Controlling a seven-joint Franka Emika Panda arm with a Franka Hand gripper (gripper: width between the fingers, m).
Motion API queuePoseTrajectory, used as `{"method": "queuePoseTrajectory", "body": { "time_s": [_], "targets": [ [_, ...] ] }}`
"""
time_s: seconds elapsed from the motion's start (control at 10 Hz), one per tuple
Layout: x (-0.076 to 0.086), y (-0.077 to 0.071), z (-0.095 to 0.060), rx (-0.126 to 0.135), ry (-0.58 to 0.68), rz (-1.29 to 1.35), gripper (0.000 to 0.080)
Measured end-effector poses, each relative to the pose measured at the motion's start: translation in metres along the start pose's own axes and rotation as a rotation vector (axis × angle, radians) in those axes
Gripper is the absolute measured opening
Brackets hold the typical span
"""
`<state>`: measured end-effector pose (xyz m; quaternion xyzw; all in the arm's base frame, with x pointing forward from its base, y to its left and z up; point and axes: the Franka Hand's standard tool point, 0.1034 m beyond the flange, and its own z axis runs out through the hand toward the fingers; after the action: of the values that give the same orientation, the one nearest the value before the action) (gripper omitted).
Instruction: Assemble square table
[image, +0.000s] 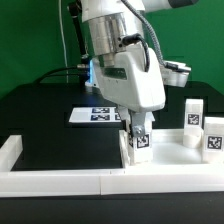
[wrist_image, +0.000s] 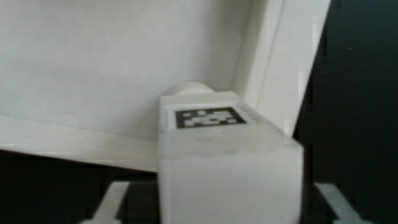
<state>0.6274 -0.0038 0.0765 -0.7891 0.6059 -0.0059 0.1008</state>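
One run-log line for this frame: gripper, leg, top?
gripper: around upright leg, grip unclear | leg: standing at corner of top | two more legs upright at the exterior view's right | marker board behind

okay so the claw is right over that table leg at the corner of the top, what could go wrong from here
1. The leg fills the space between the claw fingers; if they are letting go, it could tip before it is seated.
2. It stands at the tabletop rim, so lifting away crooked might drag it off the corner.
3. Other legs stand close by.
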Motion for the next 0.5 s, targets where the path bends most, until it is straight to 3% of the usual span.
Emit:
{"method": "queuePoseTrajectory", "body": {
  "time_s": [0.1, 0.2, 0.3, 0.5],
  "targets": [
    [-0.0097, -0.0014, -0.0005, -0.042, 0.016, -0.270, 0.0416],
    [-0.0188, -0.0033, 0.0004, -0.057, 0.012, -0.437, 0.0552],
    [-0.0179, 0.0007, 0.0022, -0.051, -0.004, -0.456, 0.0619],
    [-0.0174, 0.0011, 0.0026, -0.053, -0.006, -0.578, 0.0643]
  ]
}}
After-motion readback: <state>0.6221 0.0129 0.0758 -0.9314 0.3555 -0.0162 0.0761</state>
